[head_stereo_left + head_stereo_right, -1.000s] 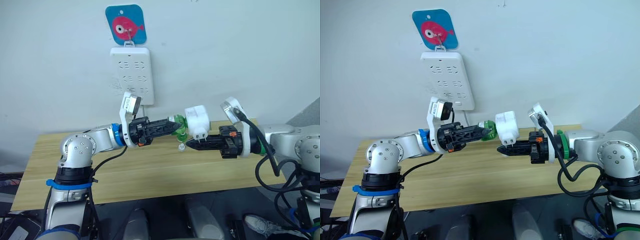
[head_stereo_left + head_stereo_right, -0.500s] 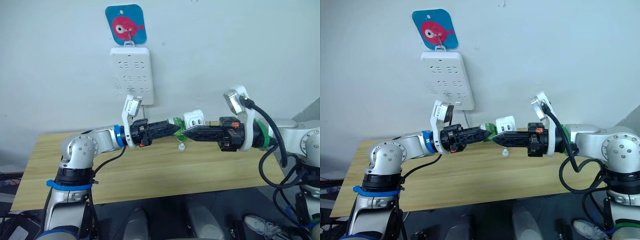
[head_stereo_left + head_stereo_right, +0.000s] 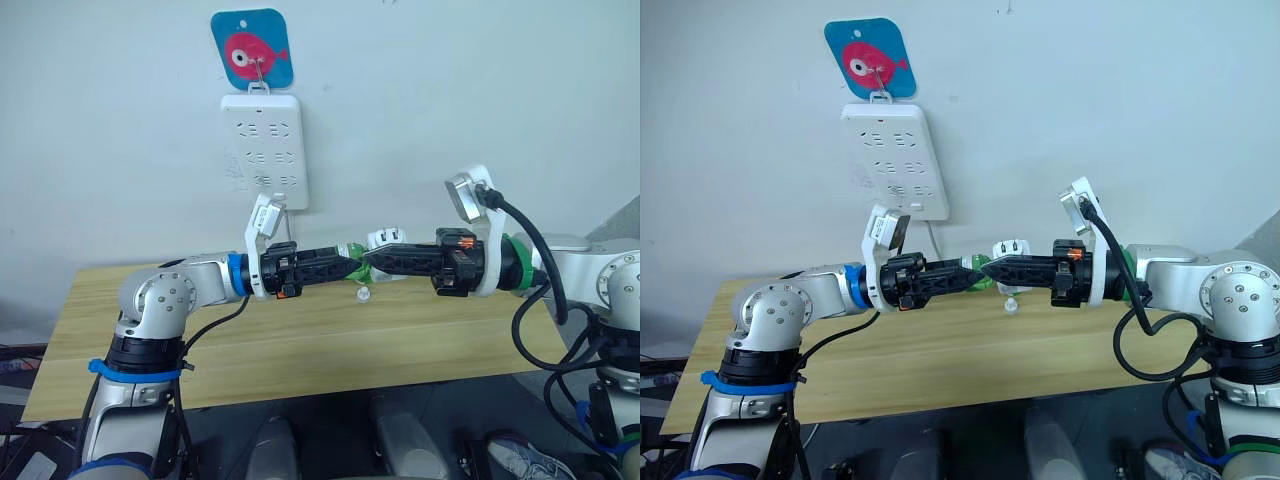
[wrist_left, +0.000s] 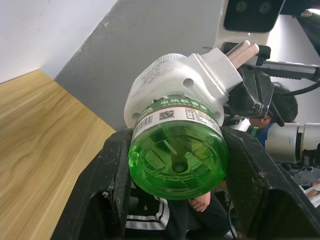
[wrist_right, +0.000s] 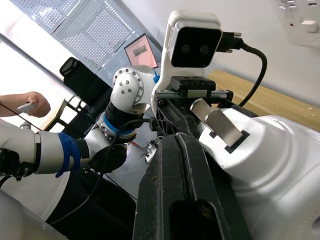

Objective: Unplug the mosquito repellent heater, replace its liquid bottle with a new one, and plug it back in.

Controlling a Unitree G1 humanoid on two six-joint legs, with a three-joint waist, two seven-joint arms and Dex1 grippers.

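Meeting tip to tip above the rear half of the desk (image 3: 300, 350), the two arms show in the left eye view with the left gripper (image 3: 350, 262) and the right gripper (image 3: 372, 262) nearly touching. The left gripper is clenched on the green liquid bottle (image 3: 352, 252); the mosquito repellent heater (image 3: 386, 239) sits just behind the right gripper's tips, held off the desk surface. A small clear cap-like piece (image 3: 363, 294) lies on the desk below them, near its back edge. On the wall above hangs a white power strip (image 3: 264, 148) under a blue fish sign (image 3: 252, 48).

The right eye view gives the same scene: the heater (image 3: 1011, 247) shows its two prongs pointing upward, between the gripper tips and the wall.

In the left wrist view, the left gripper's fingers (image 4: 112, 185) press both sides of the green bottle (image 4: 176, 155), whose base faces the camera; its neck is seated in the white heater (image 4: 170, 77), prongs pointing away. A person in dark clothes sits beyond.

In the right wrist view, the right gripper's fingers (image 5: 182, 185) lie together beside the heater's white body (image 5: 275, 160) and metal prongs, holding nothing. A person's hand (image 5: 31, 104) shows in the background.
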